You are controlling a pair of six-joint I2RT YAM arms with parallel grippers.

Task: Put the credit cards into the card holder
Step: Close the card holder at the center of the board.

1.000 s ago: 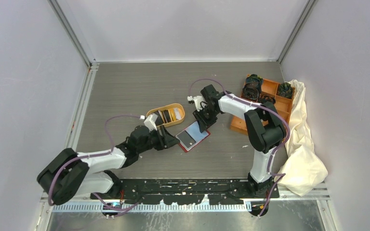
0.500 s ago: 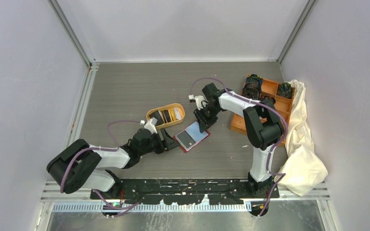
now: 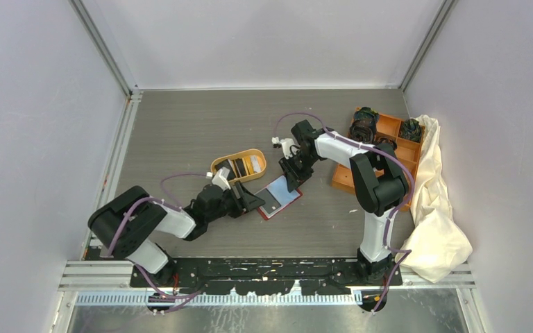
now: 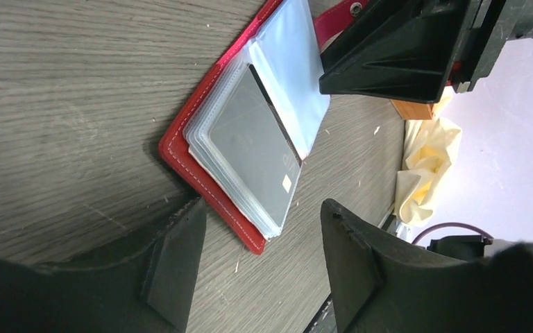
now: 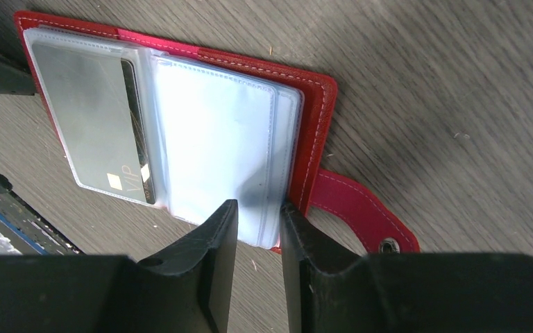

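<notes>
- We see the red stitched card holder (image 5: 312,118) open on the wood-grain worktop (image 3: 180,125) — a glossy dark credit card (image 5: 87,118) sits in its clear sleeve (image 5: 48,83).
- Right end effector (image 5: 258,208) rests part open on a sleeve's edge.
- Left end effector (image 4: 262,215) gapes, empty, beside the holder's corner.

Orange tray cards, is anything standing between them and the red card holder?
Yes, partly: the left gripper. The card holder lies open beside the tray holding the cards; the right gripper only rests on its clear sleeves at the clasp edge.
</notes>
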